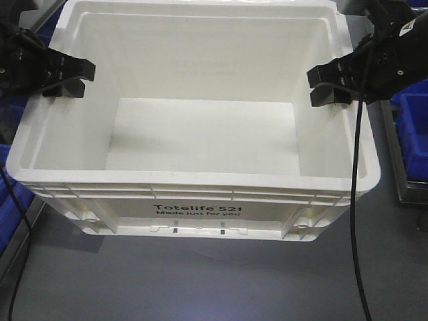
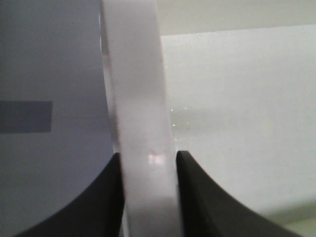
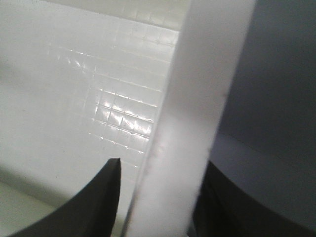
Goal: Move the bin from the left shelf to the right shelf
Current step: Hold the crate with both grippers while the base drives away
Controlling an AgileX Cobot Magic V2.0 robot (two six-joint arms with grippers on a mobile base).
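Two-arm grasp of the bin (image 1: 194, 184), seen from the front. The white tote, printed "Totelife 521", is held up open and empty above the grey floor (image 1: 200, 281), spanning the gap between both grippers.

The left gripper (image 1: 73, 79) straddles the tote's left rim. In its wrist view, both dark fingers (image 2: 98, 207) press flush against the rim strip (image 2: 138, 98) that runs up between them: closed down to the thickness of the rim, holding it.

The right gripper (image 1: 322, 85) straddles the opposite rim. In its wrist view, the inner finger (image 3: 94, 207) stands a sliver off the rim edge and the outer finger lies in shadow behind it; whether it is clamped cannot be told.

Blue bins (image 1: 411, 127) lie outboard of the right gripper.
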